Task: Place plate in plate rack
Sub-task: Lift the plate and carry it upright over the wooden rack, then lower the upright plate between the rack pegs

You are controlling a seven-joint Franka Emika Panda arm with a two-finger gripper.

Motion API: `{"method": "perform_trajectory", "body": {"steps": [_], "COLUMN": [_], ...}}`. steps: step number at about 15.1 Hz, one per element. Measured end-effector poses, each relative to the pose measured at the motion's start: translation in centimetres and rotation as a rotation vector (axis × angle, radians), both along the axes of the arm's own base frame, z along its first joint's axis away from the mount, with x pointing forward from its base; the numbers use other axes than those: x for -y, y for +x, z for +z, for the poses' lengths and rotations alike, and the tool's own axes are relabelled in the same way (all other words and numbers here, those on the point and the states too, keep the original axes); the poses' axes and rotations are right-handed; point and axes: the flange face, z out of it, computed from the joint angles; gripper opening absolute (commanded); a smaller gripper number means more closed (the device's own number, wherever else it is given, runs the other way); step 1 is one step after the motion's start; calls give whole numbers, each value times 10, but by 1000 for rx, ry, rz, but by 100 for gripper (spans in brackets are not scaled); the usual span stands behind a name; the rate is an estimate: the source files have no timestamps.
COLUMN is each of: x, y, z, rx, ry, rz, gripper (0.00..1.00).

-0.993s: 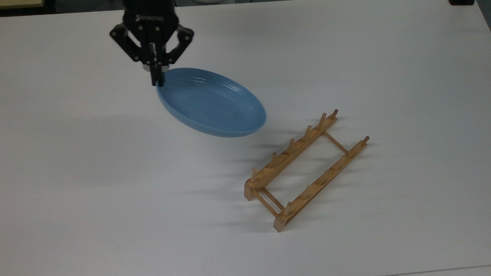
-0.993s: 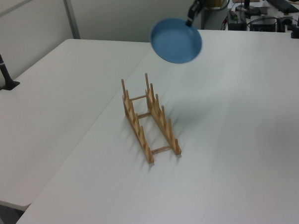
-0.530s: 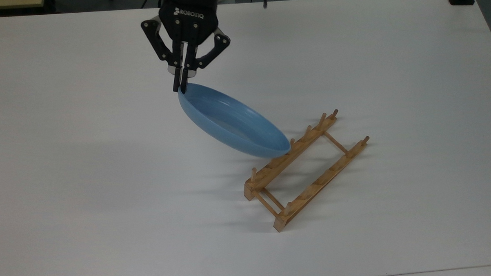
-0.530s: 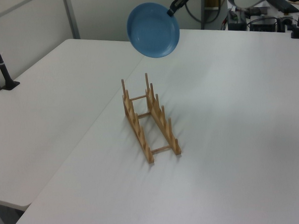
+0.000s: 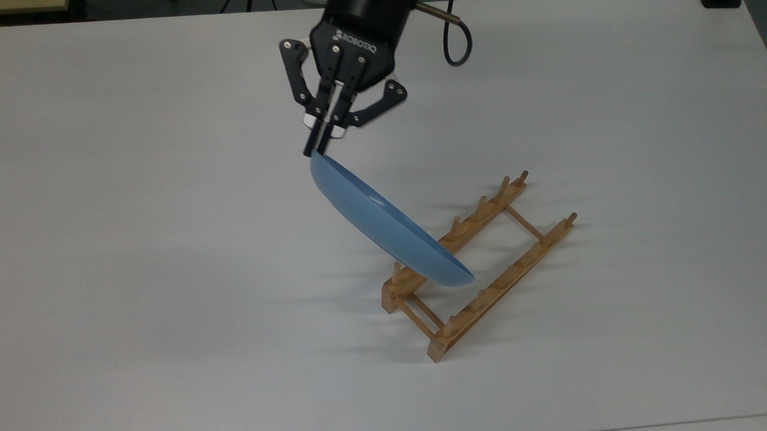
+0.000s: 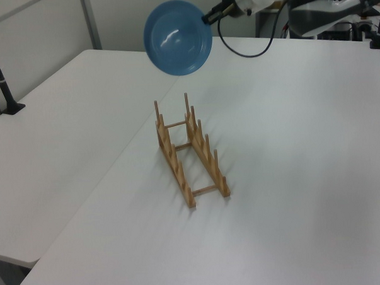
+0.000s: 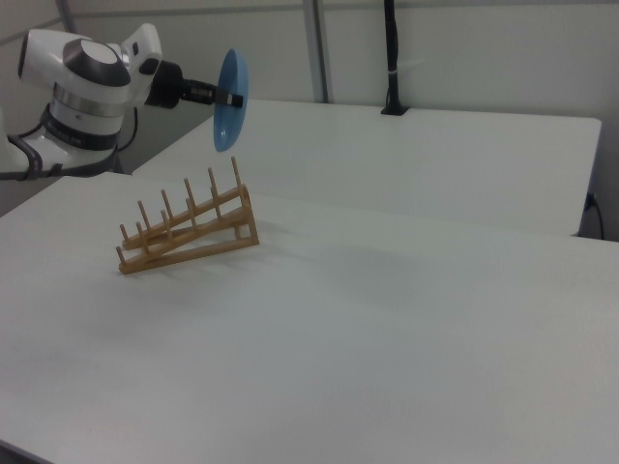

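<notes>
Hanging in the air above the counter [image 5: 136, 249], the plate [image 5: 384, 225] is pinched at its side rim by the gripper [image 5: 315, 149], whose jaws are closed on that edge. The plate is carried nearly on edge: in the right view it is seen as a thin upright blue disc [image 7: 230, 101], in the left view as a full round face [image 6: 178, 37]. Such an attitude is presumably chosen so the plate can be slid down between two pairs of pegs. The plate rack [image 5: 481, 266] stands on the counter, empty, with its two rails parallel and their pegs upright. In the right view the plate is held clear above the rack's [image 7: 189, 230] far end, with nothing touching; in the top view its lower edge only overlaps the nearer rail by line of sight. The rim grip leaves the lower part of the plate free to enter a slot. The step in hand is judged to be transport and alignment; lowering and release are not yet done
</notes>
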Motion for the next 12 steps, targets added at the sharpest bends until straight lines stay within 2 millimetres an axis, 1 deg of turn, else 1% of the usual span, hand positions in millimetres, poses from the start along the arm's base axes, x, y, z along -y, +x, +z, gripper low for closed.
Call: {"method": "perform_trajectory", "body": {"steps": [2,5,6,9,12], "x": [-12,-28,-34,-37,-40], "y": [1,6,8,11,12], "z": [-11,-36,-48,-62,-75], "rx": [-7,-27,-27,15,76], "ry": [-3,-40,-49,-77,-110], "rz": [15,44,50,46,4], "gripper": [0,0,0,0,0]}}
